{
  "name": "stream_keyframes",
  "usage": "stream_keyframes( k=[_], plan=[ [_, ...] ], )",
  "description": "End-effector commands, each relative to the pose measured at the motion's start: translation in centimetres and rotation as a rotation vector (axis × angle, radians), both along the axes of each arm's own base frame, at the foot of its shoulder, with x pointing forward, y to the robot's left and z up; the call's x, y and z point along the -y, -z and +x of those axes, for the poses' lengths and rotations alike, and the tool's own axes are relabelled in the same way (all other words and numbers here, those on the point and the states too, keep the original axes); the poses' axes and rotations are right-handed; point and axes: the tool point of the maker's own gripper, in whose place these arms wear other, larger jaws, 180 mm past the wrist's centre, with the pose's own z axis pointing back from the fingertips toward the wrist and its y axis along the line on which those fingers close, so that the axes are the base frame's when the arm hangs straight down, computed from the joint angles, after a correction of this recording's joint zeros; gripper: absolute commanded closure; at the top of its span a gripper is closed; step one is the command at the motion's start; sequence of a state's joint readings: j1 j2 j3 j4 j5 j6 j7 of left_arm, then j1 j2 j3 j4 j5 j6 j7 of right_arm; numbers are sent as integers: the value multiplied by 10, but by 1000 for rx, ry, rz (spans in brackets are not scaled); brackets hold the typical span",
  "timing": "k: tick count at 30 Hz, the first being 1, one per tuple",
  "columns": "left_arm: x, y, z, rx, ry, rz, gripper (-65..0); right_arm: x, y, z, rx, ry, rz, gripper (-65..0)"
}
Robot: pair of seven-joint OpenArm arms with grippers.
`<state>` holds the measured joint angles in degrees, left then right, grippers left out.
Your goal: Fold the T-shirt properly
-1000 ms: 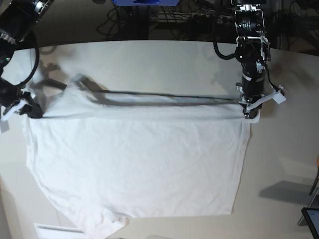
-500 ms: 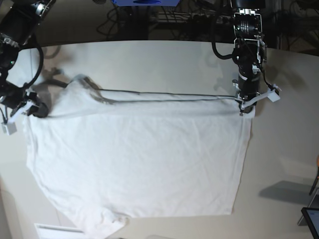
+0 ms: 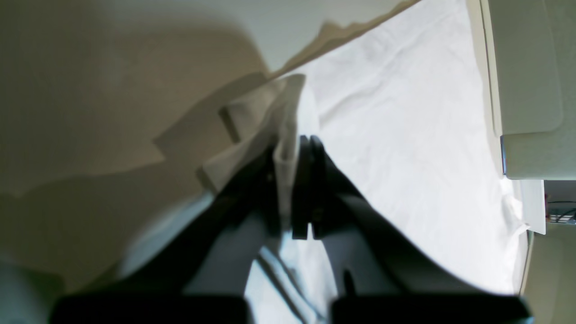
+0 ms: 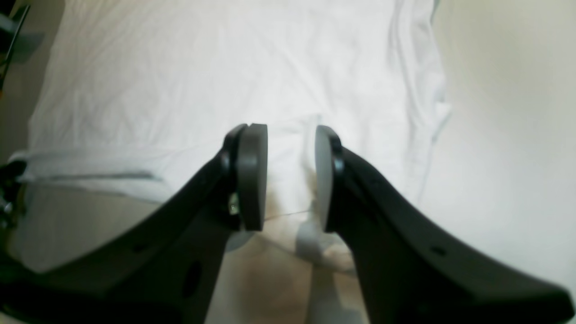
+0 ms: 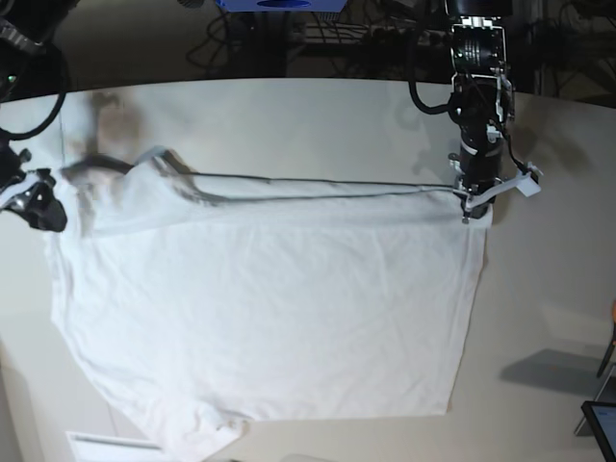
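T-shirt (image 5: 279, 318): lay flat on the worktop (image 5: 289, 115), top edge folded over.
Left claw (image 3: 294, 148): pinched the shirt's corner.
Right claw (image 4: 290, 175): jaws spread, nothing held.
Risk: one-sided tension could probably skew the fold.
Room: bare worktop beyond the fold, near edge tight.

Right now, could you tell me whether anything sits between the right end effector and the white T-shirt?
Nothing visible does. The right end effector stands open directly over the edge of the large plain white cotton T-shirt, with only cloth and bare beige table showing between and below its pads.
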<state>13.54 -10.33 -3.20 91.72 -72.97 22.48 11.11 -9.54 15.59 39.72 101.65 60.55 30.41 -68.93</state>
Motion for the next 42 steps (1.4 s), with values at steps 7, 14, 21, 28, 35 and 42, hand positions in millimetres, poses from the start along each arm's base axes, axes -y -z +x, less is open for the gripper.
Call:
stream_keyframes(
  k=[7, 14, 21, 28, 35, 42],
  plan=[
    [-5, -16, 9, 51, 3, 30, 0, -50, 36, -52, -156, 15, 235, -178],
    [-10, -26, 11, 50, 29, 147, 0, -75, 51, -68, -196, 28, 325, -184],
    [-10, -33, 14, 65, 35, 163, 0, -98, 52, -61, -196, -24, 366, -186],
    [-10, -33, 14, 63, 36, 167, 0, -110, 69, -65, -247, -34, 423, -319],
    [-10, -33, 14, 63, 36, 167, 0, -110, 65, -57, -227, -39, 424, -318],
    [-10, -33, 14, 63, 36, 167, 0, -116, 62, -50, -209, -43, 440, -318]
  ],
)
